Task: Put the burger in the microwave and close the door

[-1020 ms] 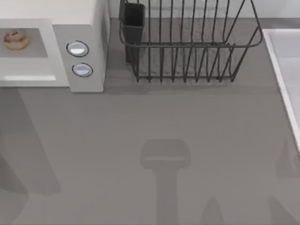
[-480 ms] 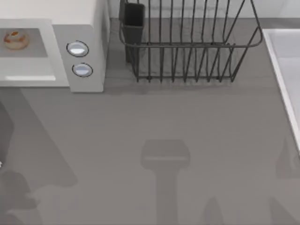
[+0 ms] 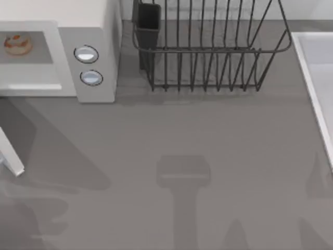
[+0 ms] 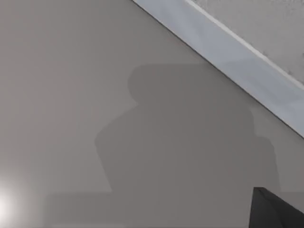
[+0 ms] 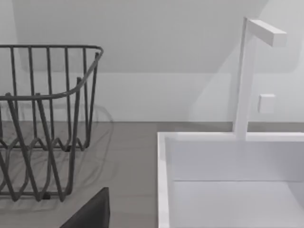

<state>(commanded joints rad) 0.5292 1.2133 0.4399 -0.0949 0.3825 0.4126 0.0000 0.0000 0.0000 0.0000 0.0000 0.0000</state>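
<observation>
1. Top view: the small round cream burger (image 3: 18,44), with an orange spot on top and a reddish rim, already lies on the grey floor of the cavity of the large white boxy microwave (image 3: 99,21), at about ten o'clock on the grey surface (image 3: 208,135). Two round silver-blue knobs (image 3: 86,54) sit just beside the cavity. The flat white door (image 3: 11,156) swings out at about nine o'clock, only its corner in view, well apart from the cavity. By my reading, placing is done and closing is under way but not finished. A black wire dish rack (image 3: 208,52) stands at twelve o'clock and a white sink (image 3: 315,78) at three o'clock.

2. Left wrist view: a pale panel with a white edge strip (image 4: 228,61), probably the door's face, and a dark corner of the left hand (image 4: 275,209); I cannot tell whether it is open or holding anything.

3. Right wrist view: rack, sink with a white faucet (image 5: 247,76), and a dark tip of the right hand (image 5: 92,213), apparently idle; its opening cannot be told.
</observation>
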